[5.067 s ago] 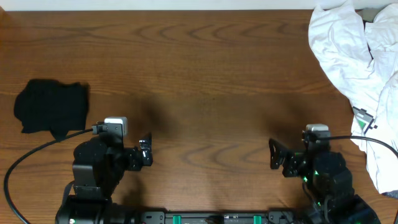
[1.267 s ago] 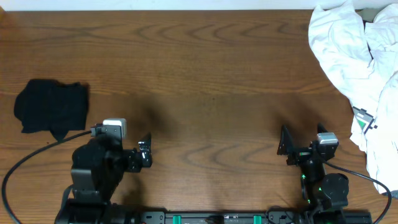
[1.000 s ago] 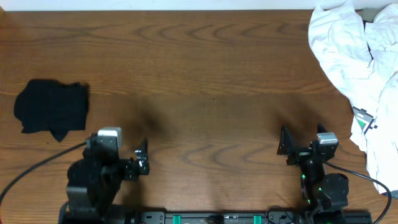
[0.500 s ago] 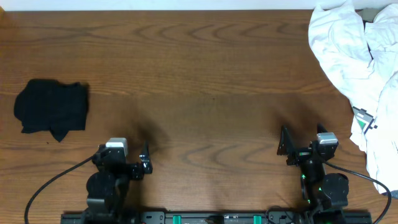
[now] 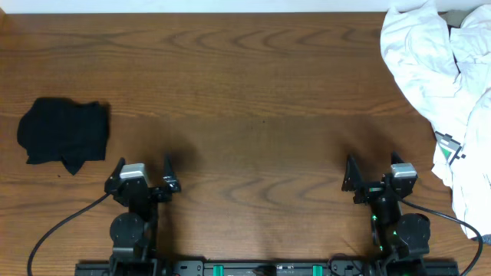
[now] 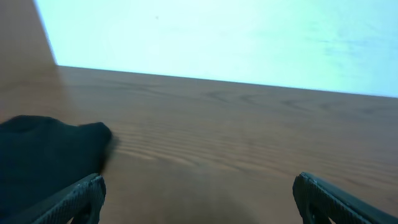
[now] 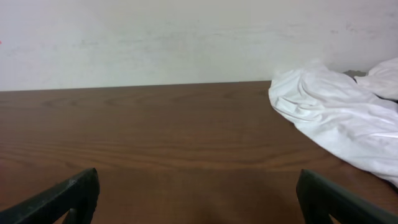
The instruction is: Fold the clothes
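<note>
Black garment (image 5: 63, 141) is at the far left of the table (image 5: 261, 92), bunched into a compact, roughly squared lump, flat on the wood. Nothing is touching it. No logo or tag visible from here, so I can't tell which face is up.

Left end effector (image 5: 143, 165) is at the near edge, right of and nearer than the garment, well apart from it. Jaws spread wide, nothing between them. Its wrist view catches the garment's edge at lower left, so the cloth sits off to the side, not ahead of the fingers.

The middle of the table shows only wood: my guess is that's the working area for spreading and folding.

Right end effector (image 5: 374, 172) is at the near edge on the right, jaws also wide apart and empty, pointing straight up the table.

White garments (image 5: 437, 84) are heaped at the far right edge, partly hanging off. Not the target, likely parked there out of the way.

Read: both arms look parked at a neutral pose, no grasp underway. The garment's shape suggests folding may be finished, but I can't confirm.
</note>
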`<action>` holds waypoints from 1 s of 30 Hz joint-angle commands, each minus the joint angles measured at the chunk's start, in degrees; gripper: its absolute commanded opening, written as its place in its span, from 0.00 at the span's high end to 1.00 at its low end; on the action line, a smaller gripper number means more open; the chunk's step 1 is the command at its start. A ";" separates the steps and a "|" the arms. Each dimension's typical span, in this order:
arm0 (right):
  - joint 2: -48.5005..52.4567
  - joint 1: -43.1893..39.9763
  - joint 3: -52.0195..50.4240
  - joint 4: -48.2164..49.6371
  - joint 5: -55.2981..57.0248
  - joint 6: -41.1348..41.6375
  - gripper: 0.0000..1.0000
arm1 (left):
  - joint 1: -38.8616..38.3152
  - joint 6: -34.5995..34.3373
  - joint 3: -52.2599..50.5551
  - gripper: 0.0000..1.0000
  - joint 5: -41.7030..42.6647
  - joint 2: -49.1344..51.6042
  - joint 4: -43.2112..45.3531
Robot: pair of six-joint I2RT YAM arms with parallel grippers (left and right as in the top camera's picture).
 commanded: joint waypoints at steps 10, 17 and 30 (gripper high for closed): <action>-0.35 -0.31 -0.15 -0.20 -0.33 -0.59 0.01 | 1.29 1.03 -1.88 0.02 2.80 -0.50 -1.03; -0.35 -0.31 -0.15 -0.20 -0.33 -0.59 0.01 | 1.27 1.03 -1.88 0.02 2.80 -0.50 -1.03; -0.35 -0.31 -0.15 -0.20 -0.33 -0.59 0.01 | -3.80 1.03 -1.88 0.02 2.80 -0.50 -1.03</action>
